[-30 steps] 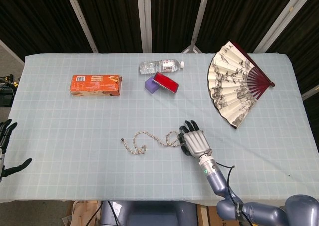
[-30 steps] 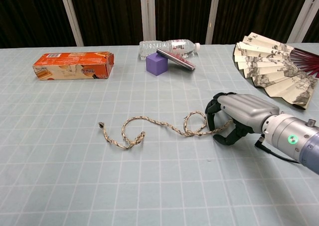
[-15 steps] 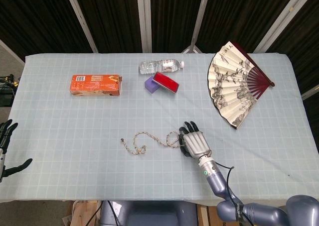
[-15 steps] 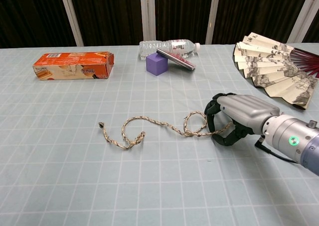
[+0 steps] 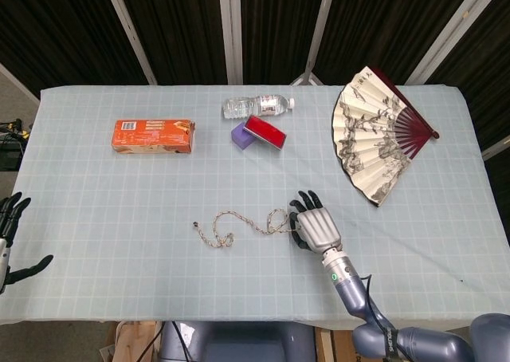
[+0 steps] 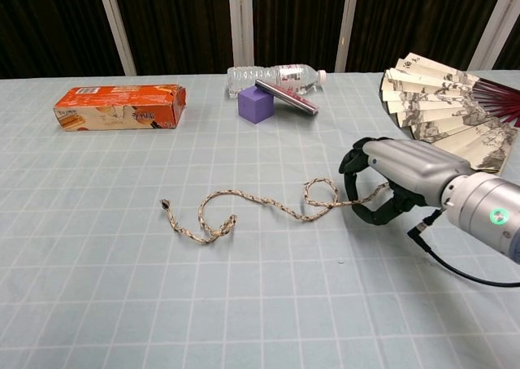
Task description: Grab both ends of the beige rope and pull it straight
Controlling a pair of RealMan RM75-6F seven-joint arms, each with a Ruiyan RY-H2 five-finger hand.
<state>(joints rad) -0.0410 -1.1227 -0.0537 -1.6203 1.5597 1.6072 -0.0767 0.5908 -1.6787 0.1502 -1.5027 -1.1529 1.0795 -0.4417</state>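
Beige rope (image 6: pixel 260 204): braided, speckled tan and brown, lying slack on the table (image 6: pixel 97 288) slightly below centre of frame in both views. Not straight. Left end is free and dark-tipped. From there it runs into a small loop, then a shallow arc rightward to a second loop. Right end enters the curled fingers (image 6: pixel 355 164) of the right hand (image 6: pixel 394 178), which holds it just above the surface.
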